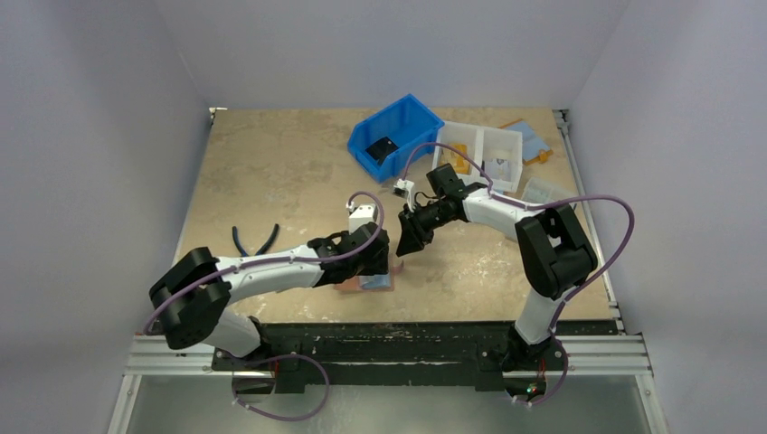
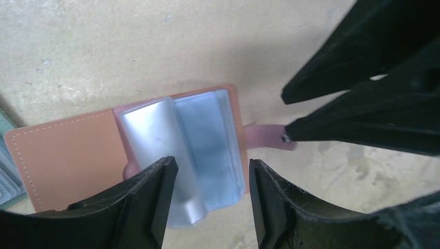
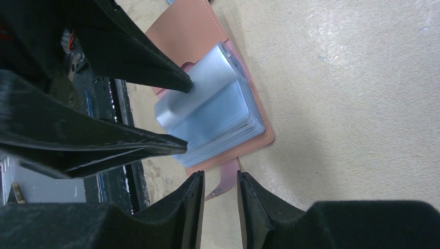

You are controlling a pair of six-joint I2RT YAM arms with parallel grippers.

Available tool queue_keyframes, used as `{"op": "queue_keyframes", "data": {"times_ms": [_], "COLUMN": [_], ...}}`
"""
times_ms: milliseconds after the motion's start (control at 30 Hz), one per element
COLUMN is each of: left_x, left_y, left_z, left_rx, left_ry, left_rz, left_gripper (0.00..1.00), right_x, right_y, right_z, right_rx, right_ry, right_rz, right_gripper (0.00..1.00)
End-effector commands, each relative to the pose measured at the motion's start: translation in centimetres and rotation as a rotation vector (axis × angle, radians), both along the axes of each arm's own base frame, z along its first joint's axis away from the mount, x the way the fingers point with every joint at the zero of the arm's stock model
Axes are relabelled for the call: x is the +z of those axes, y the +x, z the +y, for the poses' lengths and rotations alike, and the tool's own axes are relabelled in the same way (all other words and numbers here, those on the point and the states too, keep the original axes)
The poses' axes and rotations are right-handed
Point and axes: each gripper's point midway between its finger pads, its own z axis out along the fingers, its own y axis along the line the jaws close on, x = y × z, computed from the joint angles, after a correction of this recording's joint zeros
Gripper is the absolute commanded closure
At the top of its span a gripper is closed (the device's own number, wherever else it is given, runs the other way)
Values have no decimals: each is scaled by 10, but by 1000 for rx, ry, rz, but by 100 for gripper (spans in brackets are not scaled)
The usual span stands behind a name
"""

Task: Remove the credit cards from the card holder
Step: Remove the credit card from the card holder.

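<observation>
Card holder (image 2: pixel 67 155) lies open and flat on the table (image 1: pixel 271 172), near its front edge, leather side down, clear sleeves (image 2: pixel 207 140) fanned up. Left gripper (image 2: pixel 210 171) hangs over the sleeves with fingers spread, 1 tip against a lifted leaf, likely to part the stack and reach a pocket. Right gripper (image 3: pixel 220 175) is low at the snap tab (image 2: pixel 262 136), its fingers narrowly apart, 1 tip touching the tab, probably to pin the holder down. Cannot tell whether the sleeves hold cards. The 2 grippers are close together here, so crowding is the main obstacle. Blue bin (image 1: pixel 411 117), white tray (image 1: pixel 502 145) and pliers (image 1: pixel 253 240) sit well apart.
</observation>
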Motion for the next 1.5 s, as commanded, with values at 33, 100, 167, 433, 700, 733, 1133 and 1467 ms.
{"op": "queue_keyframes", "data": {"times_ms": [33,100,167,433,700,733,1133,1467], "left_x": [-3,-6,-10,-19,-35,-36,-15,-20], "left_y": [5,6,6,2,-1,-2,-3,-12], "left_z": [7,7,8,4,22,26,47,111], "left_rx": [40,40,39,18,46,51,127,342], "left_ry": [99,114,128,141,230,244,51,-115], "left_rz": [-3,0,7,31,52,51,11,75], "left_gripper": [43,43,43,42,47,51,93,62], "right_x": [23,22,22,21,21,21,22,22], "right_y": [8,8,9,8,8,8,7,5], "right_z": [3,3,3,3,2,2,2,0], "right_rx": [9,9,8,7,8,8,12,28], "right_ry": [36,36,36,34,35,35,37,32], "right_rz": [-68,-68,-68,-64,-64,-63,-73,-83], "right_gripper": [64,64,64,64,64,64,64,63]}}
